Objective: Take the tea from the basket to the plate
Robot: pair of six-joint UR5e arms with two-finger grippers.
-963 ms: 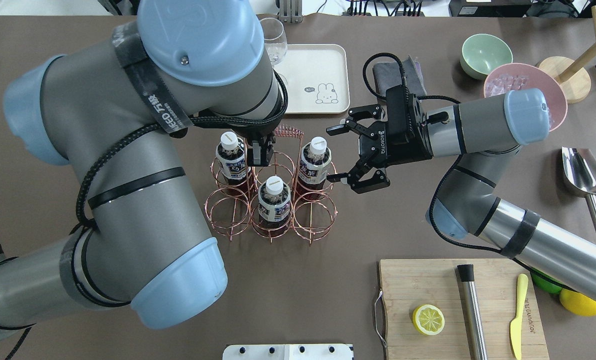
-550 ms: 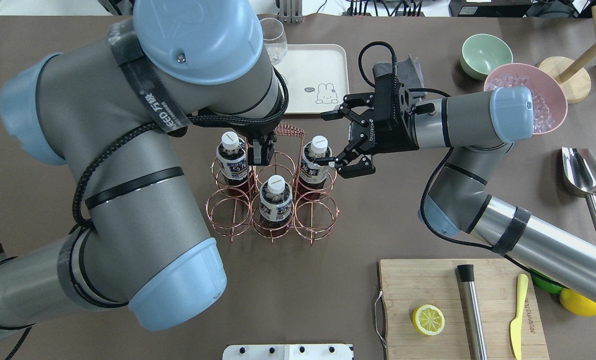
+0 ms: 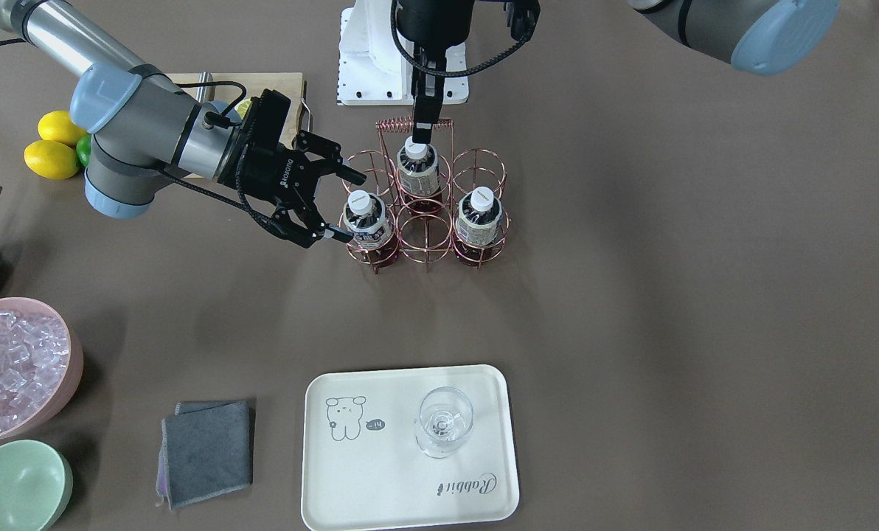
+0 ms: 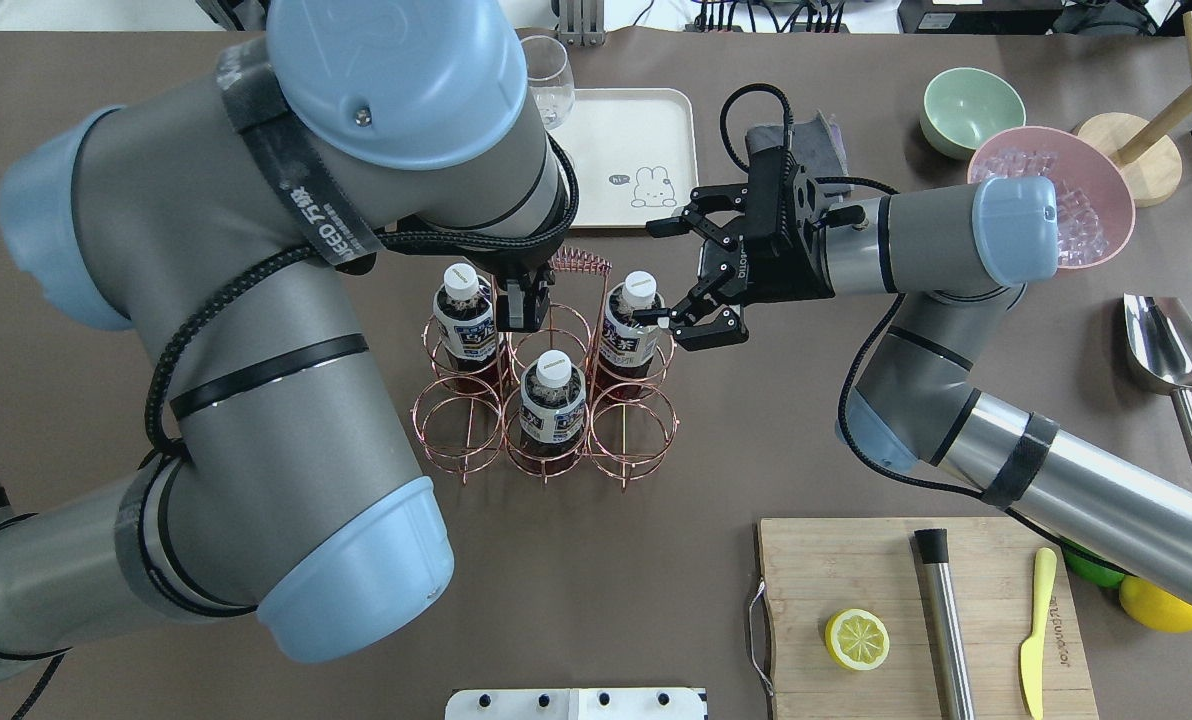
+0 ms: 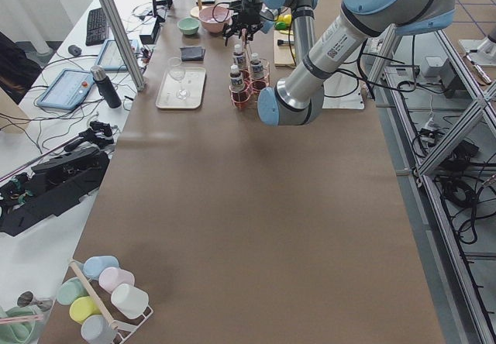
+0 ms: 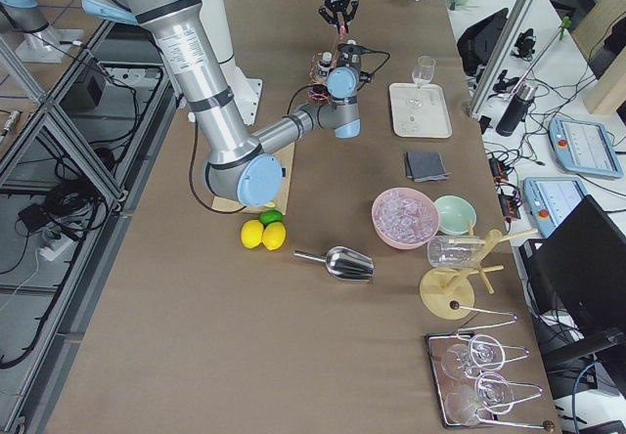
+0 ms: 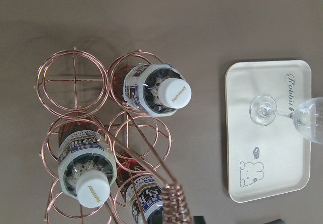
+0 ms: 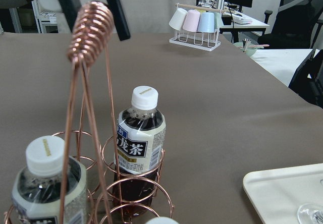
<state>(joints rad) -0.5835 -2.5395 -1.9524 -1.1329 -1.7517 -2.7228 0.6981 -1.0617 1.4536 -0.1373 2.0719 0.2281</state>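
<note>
right gripper (image 4: pixel 654 276) advanced to tea (image 4: pixel 628 340), jaws spread wide for side grasp. left gripper (image 4: pixel 521 305) clamped on basket (image 4: pixel 456 440) handle, holding it.

The tea (image 3: pixel 367 221) is dark brown, with a white cap and a pale label printed in dark blue. The basket (image 4: pixel 578 264) is rose-gold copper. The plate (image 3: pixel 388 479) is cream, with a line-drawn rabbit. The table (image 3: pixel 668 295) is brown, the cloth (image 3: pixel 207 450) grey.

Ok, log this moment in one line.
step: reach | right gripper: open, flanking tea in basket | left gripper: closed on basket handle, holding it | tea: not lifted | plate: holds glass only
</note>
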